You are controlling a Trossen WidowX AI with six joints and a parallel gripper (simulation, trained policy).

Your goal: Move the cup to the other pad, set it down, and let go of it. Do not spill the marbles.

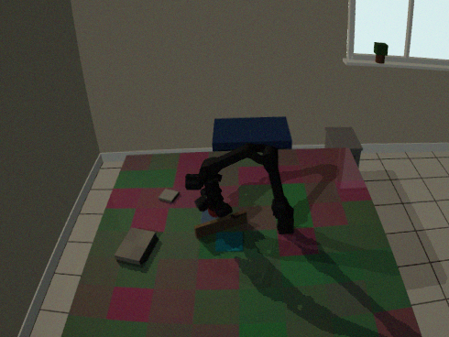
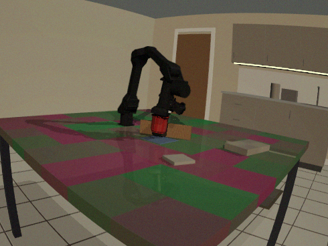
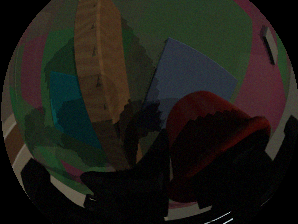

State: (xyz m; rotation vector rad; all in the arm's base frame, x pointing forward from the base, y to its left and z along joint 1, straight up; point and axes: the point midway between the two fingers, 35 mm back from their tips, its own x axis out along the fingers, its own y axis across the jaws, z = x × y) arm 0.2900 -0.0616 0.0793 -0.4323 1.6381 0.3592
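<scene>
The red cup [image 2: 159, 124] [image 3: 210, 135] [image 1: 212, 212] is upright over the blue pad [image 2: 164, 140] [image 3: 195, 70], right in front of a low wooden board [image 2: 177, 131] [image 1: 220, 224] [image 3: 100, 60]. I cannot tell whether the cup rests on the pad or hangs just above it. My gripper [image 2: 160, 115] [image 3: 171, 131] comes down from above and is shut on the cup's rim. The teal pad [image 1: 229, 242] [image 3: 65, 95] lies on the other side of the board. The marbles are hidden inside the cup.
A small grey slab [image 1: 169, 196] [image 2: 179, 159] and a larger grey slab [image 1: 136, 245] [image 2: 247, 147] lie on the chequered table. The arm's base [image 1: 285, 220] [image 2: 126, 113] stands beside the board. A blue box [image 1: 251, 133] and a grey box [image 1: 343, 137] stand beyond the far edge.
</scene>
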